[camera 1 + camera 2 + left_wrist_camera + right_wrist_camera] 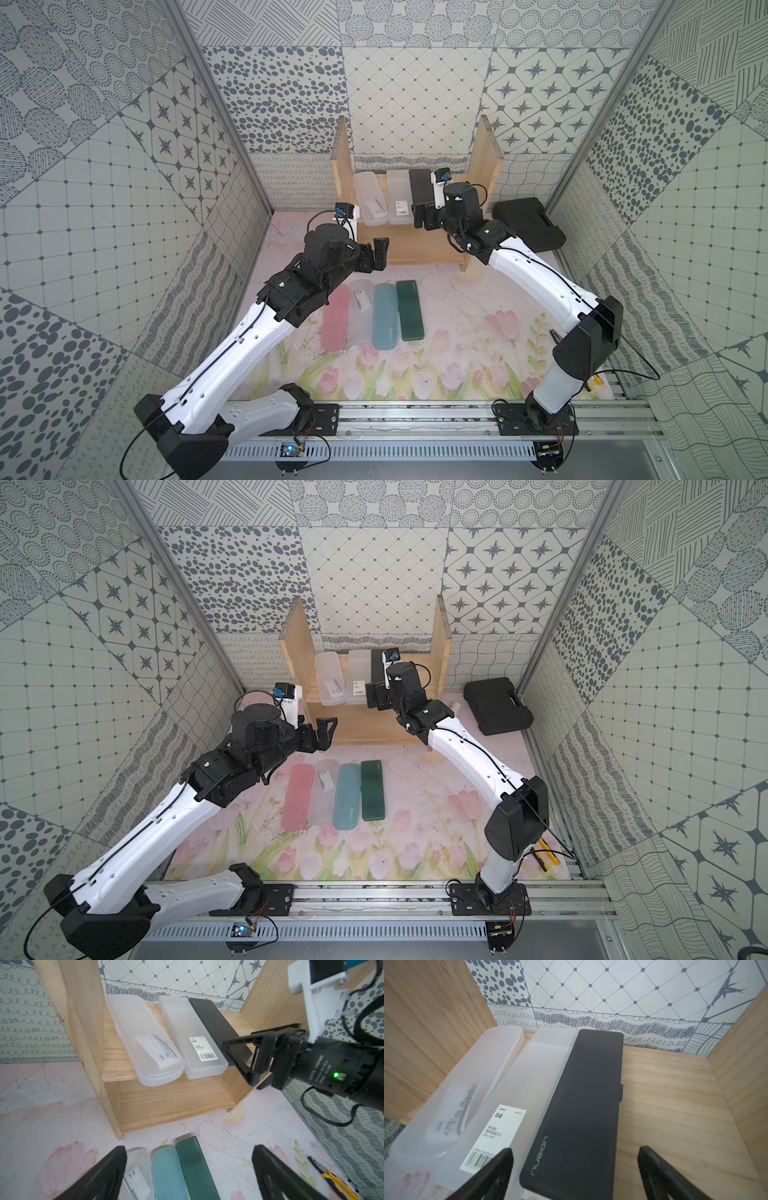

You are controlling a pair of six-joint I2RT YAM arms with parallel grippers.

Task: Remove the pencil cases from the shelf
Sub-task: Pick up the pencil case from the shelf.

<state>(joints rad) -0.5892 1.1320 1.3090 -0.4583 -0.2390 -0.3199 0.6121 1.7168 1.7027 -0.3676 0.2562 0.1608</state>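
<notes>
The light-wood shelf (484,153) stands at the back. Its upper tier holds three pencil cases: a rounded frosted one (370,199), a frosted one with a barcode label (398,195) and a black one (419,185). My right gripper (424,216) is open, its fingers either side of the black case's (583,1105) near end without touching it. On the mat lie pink (336,320), clear (360,311), light blue (385,316) and dark green (409,309) cases. My left gripper (376,255) hovers open and empty before the lower tier.
A big black toolbox (528,224) lies on the mat right of the shelf. Yellow-handled pliers (548,854) sit by the right arm's base. Patterned walls close in on three sides. The shelf's lower tier (174,1101) is bare.
</notes>
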